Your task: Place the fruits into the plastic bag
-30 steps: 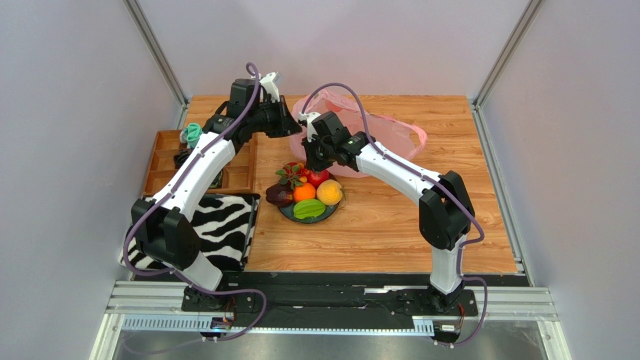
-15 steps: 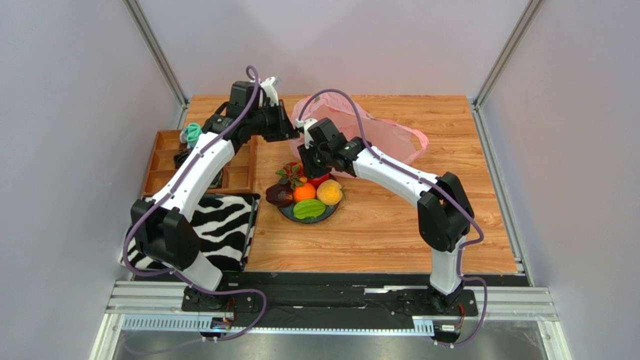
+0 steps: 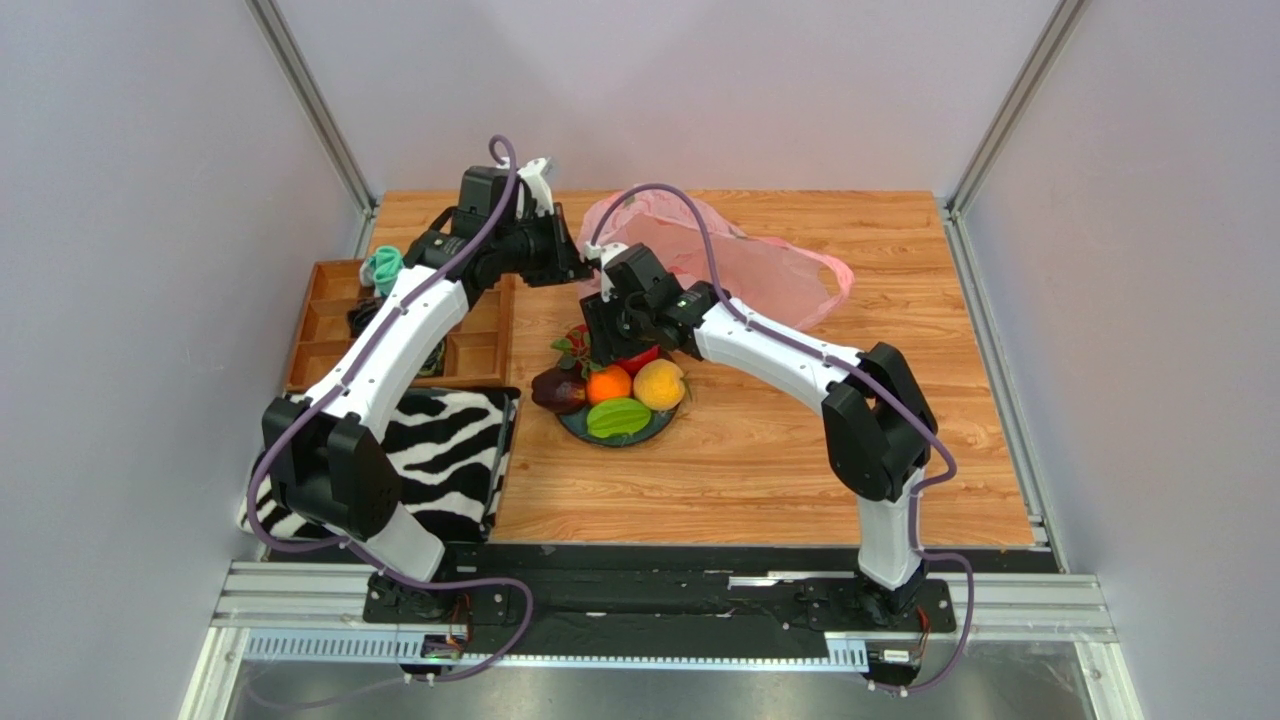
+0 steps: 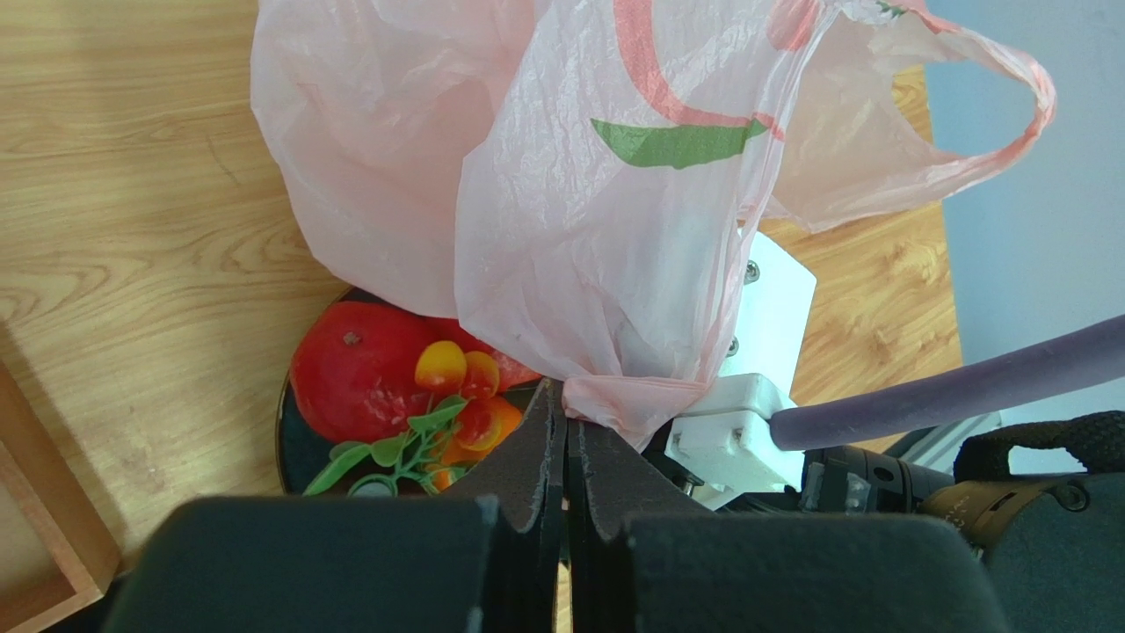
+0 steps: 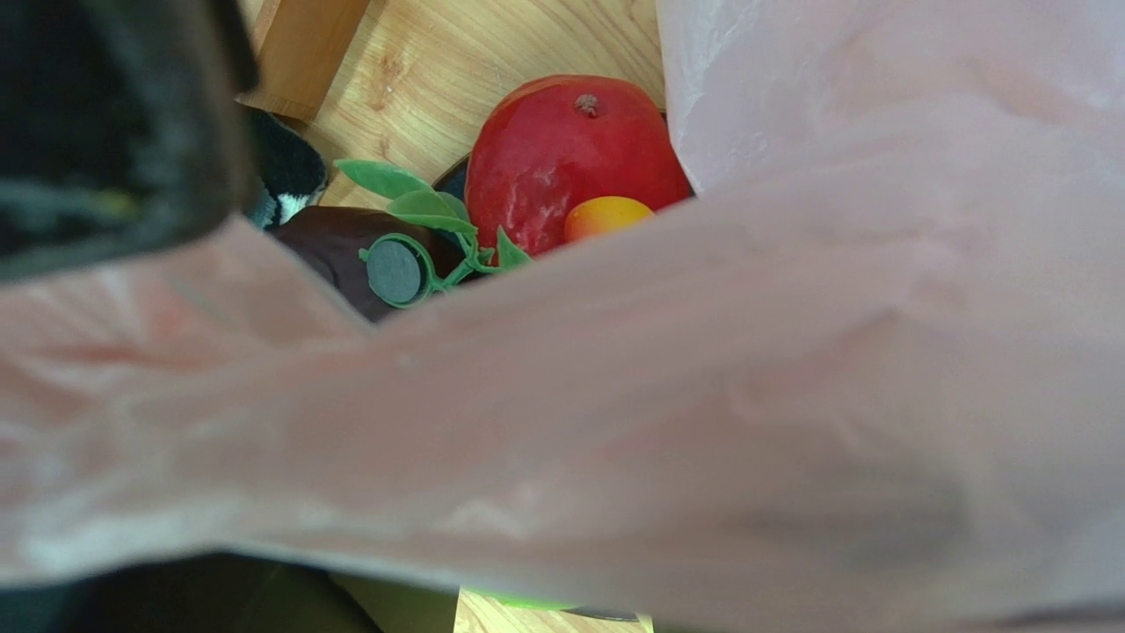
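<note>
Left wrist view: noted left gripper (image 4: 568, 429) clamped on plastic bag (image 4: 581, 211) hem, above plate (image 4: 293, 455). Found fruits (image 3: 616, 398) heaped on plate, mid-table. Right gripper (image 3: 601, 345) jaws partly open, still opening; its wrist view veiled by bag film.

The fruits (image 3: 619, 393) sit heaped on a plate (image 3: 661, 425); the pink translucent bag (image 3: 759, 270) lies crumpled behind, its near edge raised over them.

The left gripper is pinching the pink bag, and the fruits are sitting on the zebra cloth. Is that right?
Not quite. The left gripper does pinch the pink plastic bag, but the fruits sit on the dark round plate, not on the zebra-striped cloth. The top external view shows that cloth lying beside the plate, to its left.
</note>
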Controlling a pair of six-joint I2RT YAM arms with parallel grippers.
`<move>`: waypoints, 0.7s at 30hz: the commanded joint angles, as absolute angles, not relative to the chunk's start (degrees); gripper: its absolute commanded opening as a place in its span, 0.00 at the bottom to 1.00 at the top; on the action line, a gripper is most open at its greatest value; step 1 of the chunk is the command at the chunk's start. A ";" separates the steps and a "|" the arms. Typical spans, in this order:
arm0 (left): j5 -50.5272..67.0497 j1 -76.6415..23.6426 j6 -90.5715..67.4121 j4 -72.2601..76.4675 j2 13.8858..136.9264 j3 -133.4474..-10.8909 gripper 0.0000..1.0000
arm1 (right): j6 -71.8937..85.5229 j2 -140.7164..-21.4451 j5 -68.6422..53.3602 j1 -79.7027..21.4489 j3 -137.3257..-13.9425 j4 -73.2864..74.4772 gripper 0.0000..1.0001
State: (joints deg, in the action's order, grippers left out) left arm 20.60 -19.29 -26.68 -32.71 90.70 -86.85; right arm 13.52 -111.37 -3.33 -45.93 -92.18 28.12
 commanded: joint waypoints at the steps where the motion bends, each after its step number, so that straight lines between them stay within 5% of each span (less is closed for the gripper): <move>1: 21.27 -19.60 -26.54 -26.54 90.00 -86.57 0.00 | 12.74 -111.88 -7.38 -49.04 -93.08 22.86 0.49; 21: 18.90 -18.55 -25.05 -25.84 91.76 -85.96 0.00 | 15.73 -113.29 1.06 -49.39 -90.00 22.06 0.53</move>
